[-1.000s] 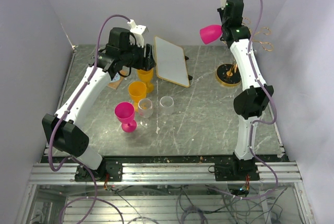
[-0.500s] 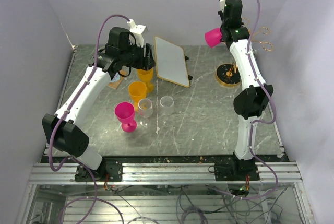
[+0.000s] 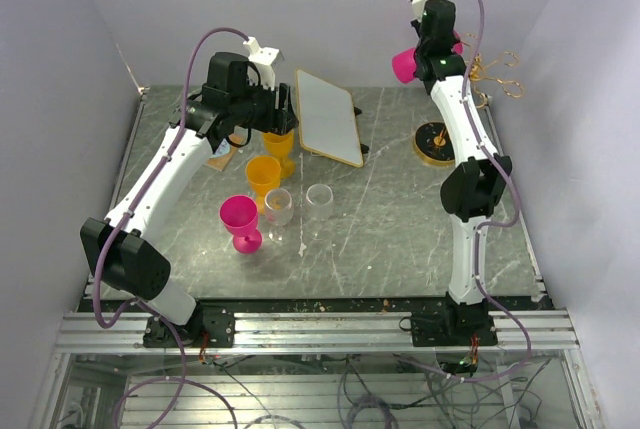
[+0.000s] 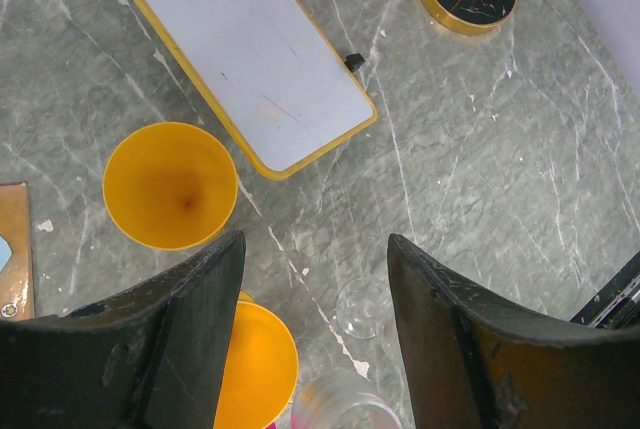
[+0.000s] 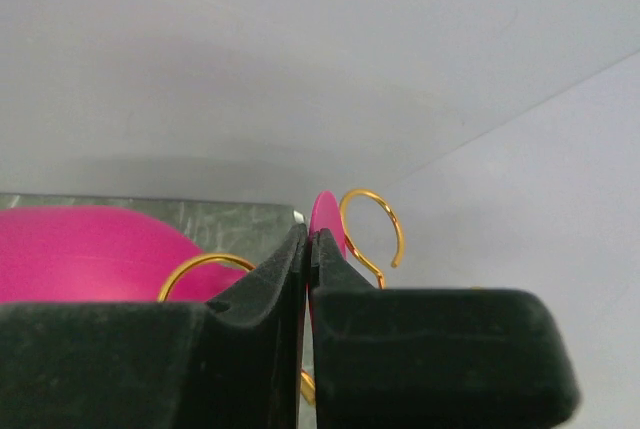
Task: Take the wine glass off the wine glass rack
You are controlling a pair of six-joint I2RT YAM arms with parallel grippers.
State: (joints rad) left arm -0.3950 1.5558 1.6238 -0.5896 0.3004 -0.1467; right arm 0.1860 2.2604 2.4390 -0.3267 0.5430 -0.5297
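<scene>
My right gripper [image 3: 437, 49] is raised high at the back right and is shut on the stem and foot of a pink wine glass [image 3: 403, 64], which lies on its side with the bowl pointing left. In the right wrist view the fingers [image 5: 309, 234] pinch the pink foot disc [image 5: 326, 217], and the bowl [image 5: 90, 249] is at the left. The gold ring arms [image 5: 375, 224] of the wine glass rack [image 3: 497, 64] sit right beside the glass. I cannot tell whether the glass touches them. The rack's round dark base [image 3: 437, 142] is below. My left gripper [image 3: 275, 114] is open and empty.
A white gold-framed board [image 3: 328, 116] leans at the back middle. Two orange glasses [image 3: 279, 144] [image 3: 263, 173], a pink glass [image 3: 240, 221] and two clear glasses [image 3: 279, 205] [image 3: 319, 196] stand at the left centre, under the left gripper [image 4: 315, 249]. The walls are close behind.
My right arm has shifted a little left and down, and the pink glass has turned with it, bowl more level. The left arm has not moved.
</scene>
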